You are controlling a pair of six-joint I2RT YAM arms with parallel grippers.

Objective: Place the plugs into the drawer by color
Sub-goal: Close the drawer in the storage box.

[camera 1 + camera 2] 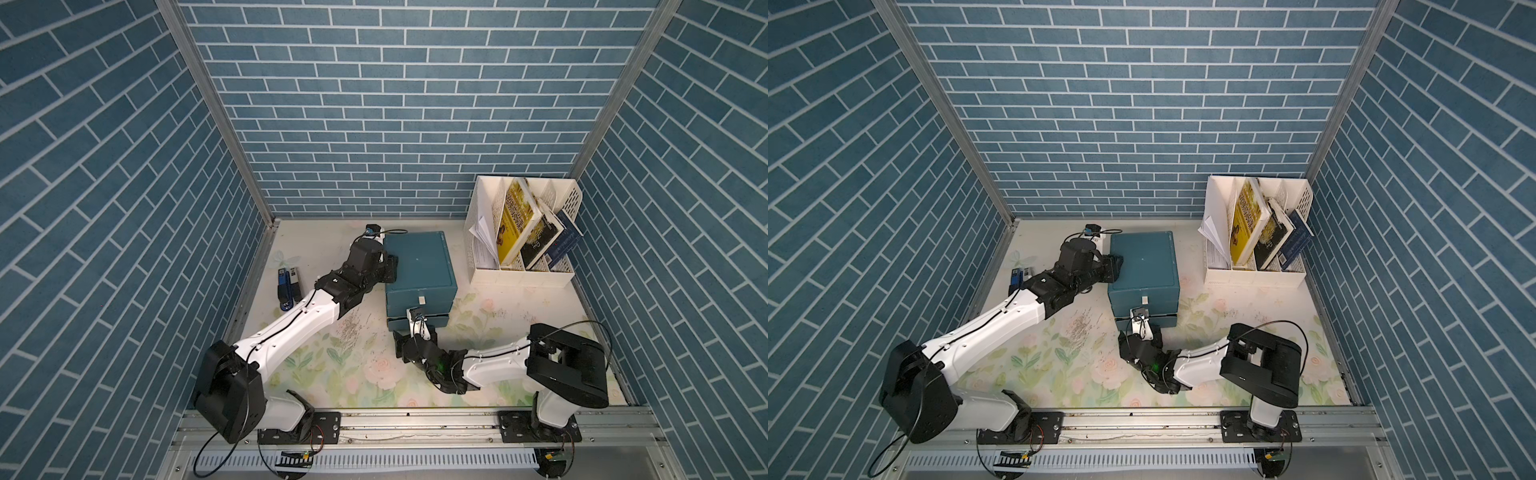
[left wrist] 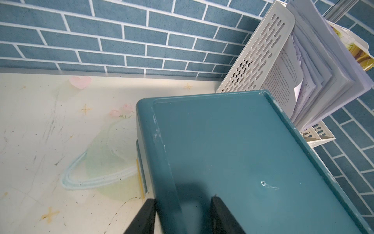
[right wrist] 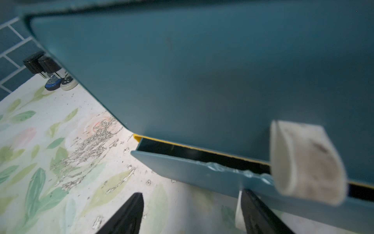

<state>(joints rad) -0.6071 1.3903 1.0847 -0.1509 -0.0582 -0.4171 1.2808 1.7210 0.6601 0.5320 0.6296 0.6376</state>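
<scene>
Two jaws of the right gripper [image 3: 191,192] stand apart before the drawer [image 1: 417,266], slightly open at its bottom, near the desk's [image 1: 519,316] middle. The left gripper [image 2: 182,198] straddles its top rim; I cannot tell whether it clamps.

Drawer [image 1: 417,266] edge between fingers of left gripper [image 2: 182,214]. Staplers [image 1: 286,291] left of that gripper, on table [image 1: 519,309]. Rack [image 1: 523,276] beyond drawer from it, well apart. Right gripper [image 3: 192,192] just before lowest drawer front; tab [image 3: 238,212] touching one finger's inner side.

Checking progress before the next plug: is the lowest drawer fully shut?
No, the lowest drawer stands slightly pulled out, with a dark gap behind its front.
</scene>
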